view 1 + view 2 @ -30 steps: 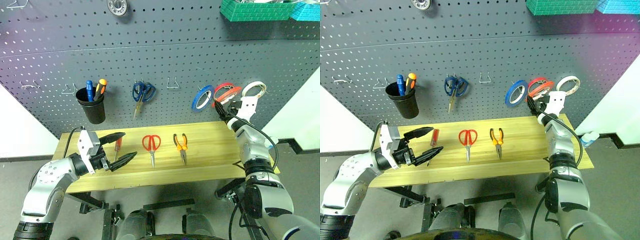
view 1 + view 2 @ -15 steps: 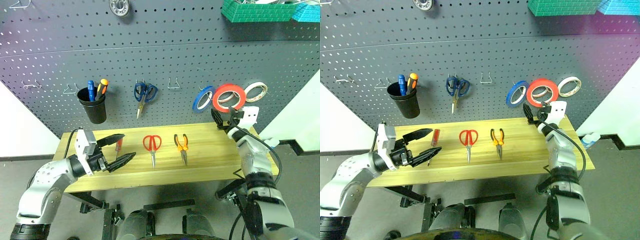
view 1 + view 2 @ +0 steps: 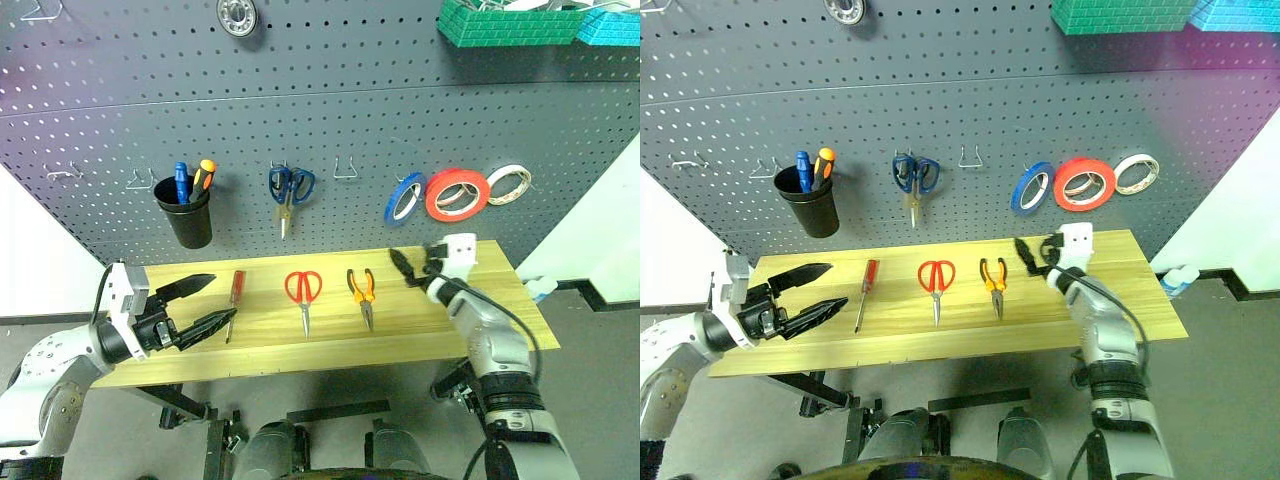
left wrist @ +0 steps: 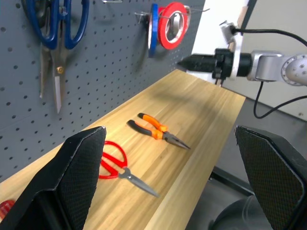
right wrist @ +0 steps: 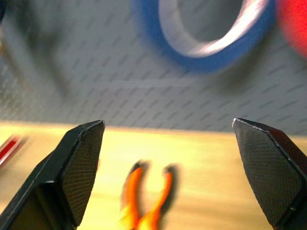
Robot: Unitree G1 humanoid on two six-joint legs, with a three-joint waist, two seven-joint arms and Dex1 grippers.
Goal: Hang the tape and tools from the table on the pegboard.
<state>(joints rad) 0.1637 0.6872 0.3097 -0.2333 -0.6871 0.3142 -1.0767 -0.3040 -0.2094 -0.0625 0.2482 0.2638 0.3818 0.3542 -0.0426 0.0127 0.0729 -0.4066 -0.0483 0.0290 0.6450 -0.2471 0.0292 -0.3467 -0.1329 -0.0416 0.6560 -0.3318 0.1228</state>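
Note:
The red tape (image 3: 457, 194) hangs on a hook of the dark grey pegboard (image 3: 320, 110), between a blue roll (image 3: 404, 198) and a white roll (image 3: 510, 184). On the wooden table (image 3: 450, 325) lie the red-handled screwdriver (image 3: 233, 298), the red scissors (image 3: 303, 290) and the orange-and-black pliers (image 3: 362, 290). My right gripper (image 3: 402, 268) hovers open and empty over the table, just right of the pliers (image 5: 146, 199) and below the blue roll. At the table's left end my left gripper (image 3: 222, 297) is open and empty, its lower fingertip close to the screwdriver.
A black cup (image 3: 187, 216) with blue and orange screwdrivers and blue scissors (image 3: 288, 190) hang on the pegboard. A bare hook (image 3: 347, 168) sits between the blue scissors and the rolls. Green and teal bins (image 3: 510, 22) hang at the top right.
My right gripper has come away from the red tape, which stays on its hook, and has dropped down and left over the table. My left gripper drew back to the left.

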